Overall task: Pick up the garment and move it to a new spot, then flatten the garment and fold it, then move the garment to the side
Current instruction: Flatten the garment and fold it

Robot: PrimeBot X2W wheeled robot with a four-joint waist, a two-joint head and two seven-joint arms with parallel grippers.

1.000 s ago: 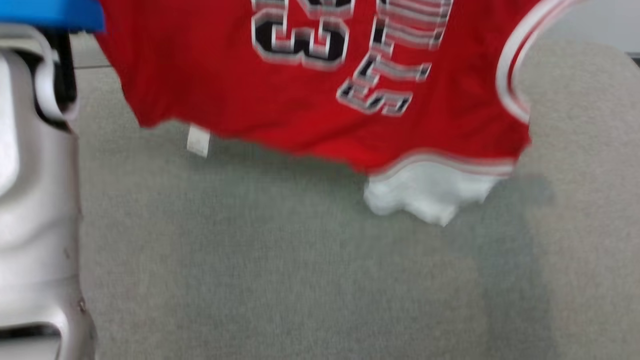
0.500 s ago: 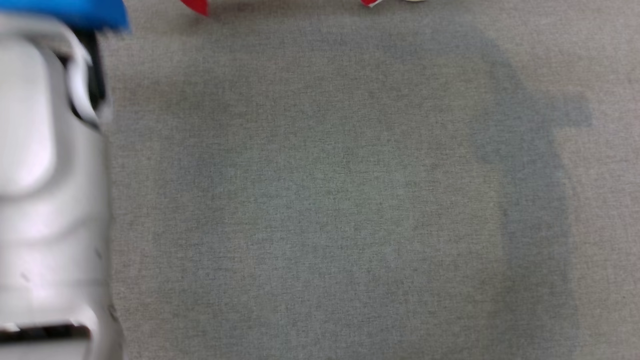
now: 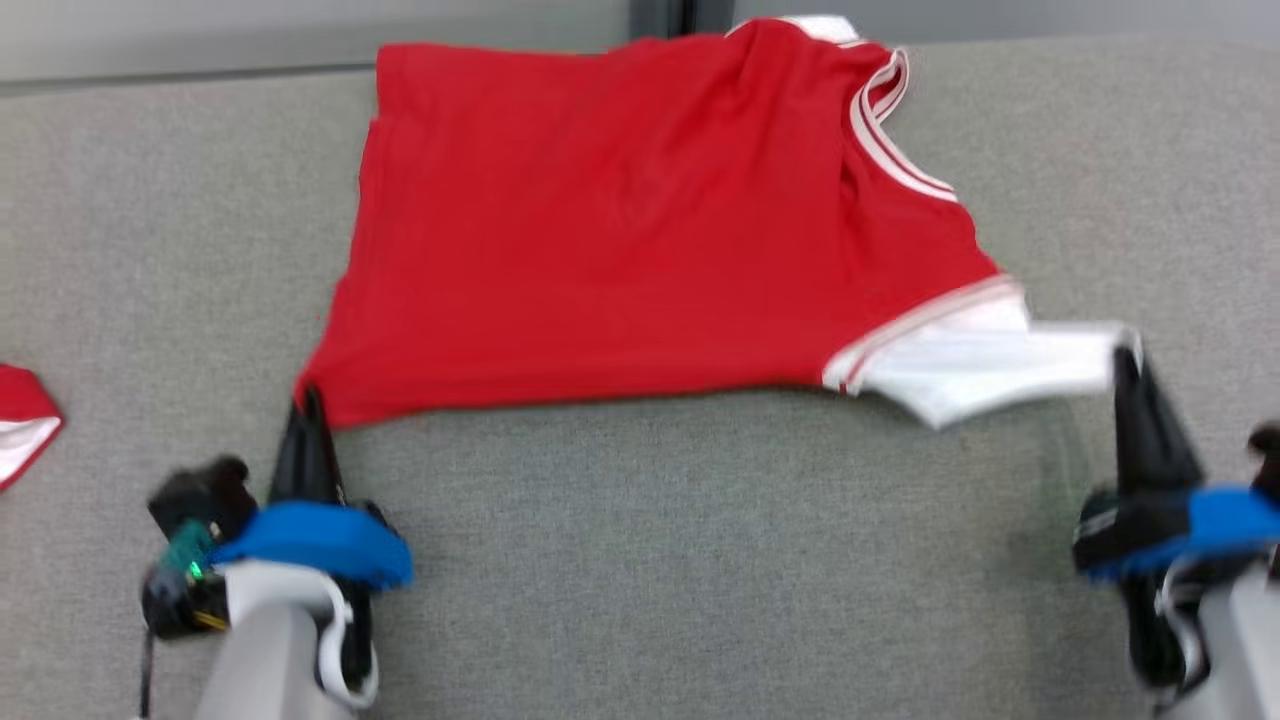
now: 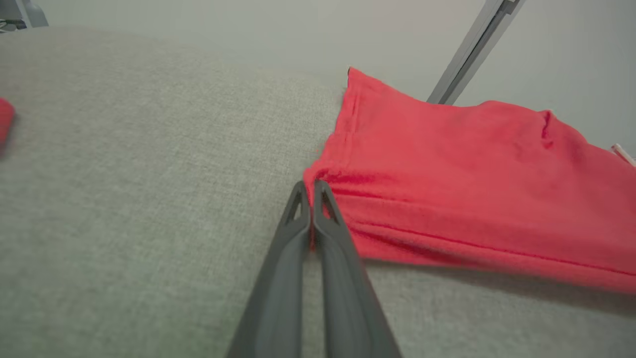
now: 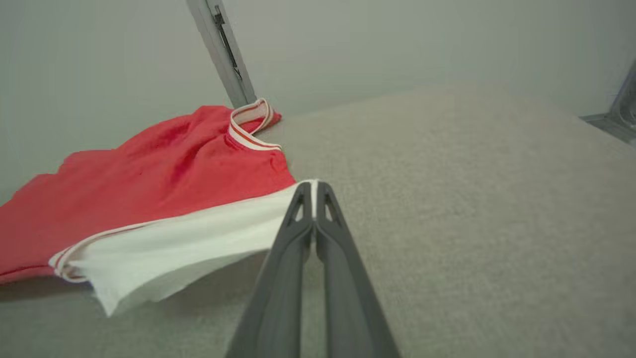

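A grey cloth-covered surface [image 3: 640, 560] runs back to a pale wall [image 5: 397, 44] with a metal post [image 5: 221, 49]; the red garment [image 3: 640, 250] lies spread at its far middle. The head view takes in another red-and-white piece [image 3: 22, 425] at the left edge, while the wrist views give each pinch close up. The left gripper [image 3: 312, 402] has its jaws clamped on the garment's near red corner, and the right gripper [image 3: 1127, 350] has its jaws clamped on the white tip.
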